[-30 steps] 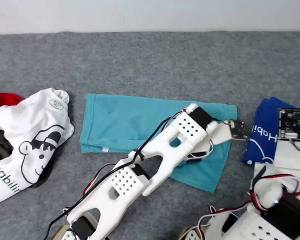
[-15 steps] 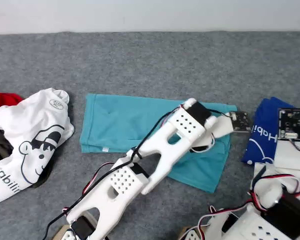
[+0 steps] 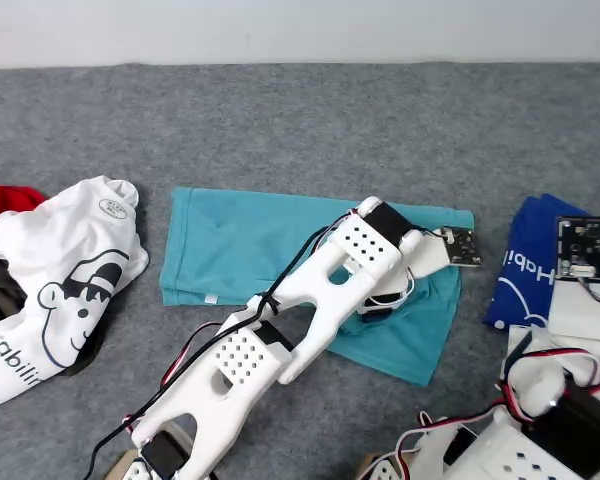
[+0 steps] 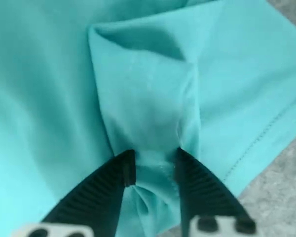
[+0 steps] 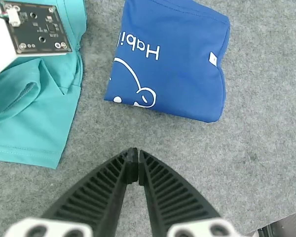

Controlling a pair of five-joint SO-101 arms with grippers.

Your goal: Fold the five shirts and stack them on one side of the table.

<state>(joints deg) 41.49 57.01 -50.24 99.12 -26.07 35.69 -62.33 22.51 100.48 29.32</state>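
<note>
After closing the open left jaws on a bunched ridge of the teal shirt (image 4: 148, 113), close to the stitched hem, lift only enough to free that end from the layer beneath. Carry the pinch low and straight over the flat middle of the shirt, spread mid-desk, toward the far end. Match edge to edge before letting go, and avoid dragging the lower layer, which would likely crease. Leave the right jaws pressed shut on nothing, above bare desk (image 5: 266, 148) just beside the folded blue shirt (image 5: 172, 64). Expect the white shirt (image 3: 70, 270) and red shirt (image 3: 5, 200), heaped at the opposite side, to need the same care.
</note>
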